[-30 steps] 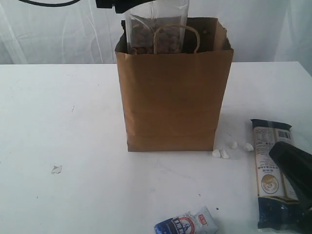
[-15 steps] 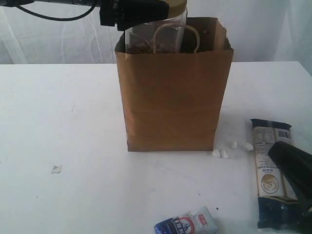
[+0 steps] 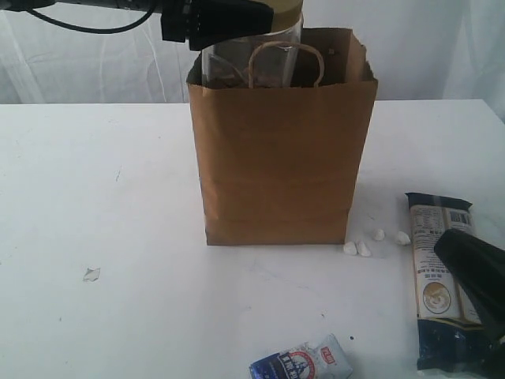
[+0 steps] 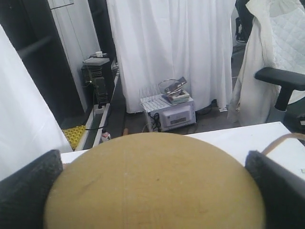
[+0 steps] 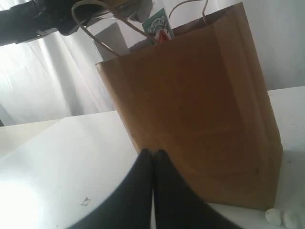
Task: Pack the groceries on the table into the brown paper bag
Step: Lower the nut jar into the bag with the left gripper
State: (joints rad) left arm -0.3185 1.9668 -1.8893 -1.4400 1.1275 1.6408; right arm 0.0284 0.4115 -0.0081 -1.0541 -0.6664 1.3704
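— What lies at the far left?
— Bare white worktop (image 3: 102,197), with one small pale scrap (image 3: 91,274) too small to identify.

— And the left arm?
— The left gripper (image 4: 152,200) is clamped on the clear jar with tan lid (image 3: 229,57), a dark pad on each side of the lid. The jar hangs in the mouth of the brown paper bag (image 3: 280,158), which stands upright mid-worktop. The bag's front wall hides the jar's lower part, and the exterior view cuts the gripper off at its top edge.

— Anything else in the bag?
— The right wrist view shows a green-and-white pack (image 5: 157,25) poking over the rim. The rest of it is hidden.

— Right of the bag?
— The small blue-white packet (image 3: 304,363) lies at the near edge, cropped by the frame. A few white bits (image 3: 359,247) lie by the bag's right corner. Further right, the long dark packet (image 3: 438,260) lies flat, its right side partly covered by the right gripper (image 5: 153,155). That gripper's fingers are pressed together and it holds nothing. Whether it touches the packet is unclear.
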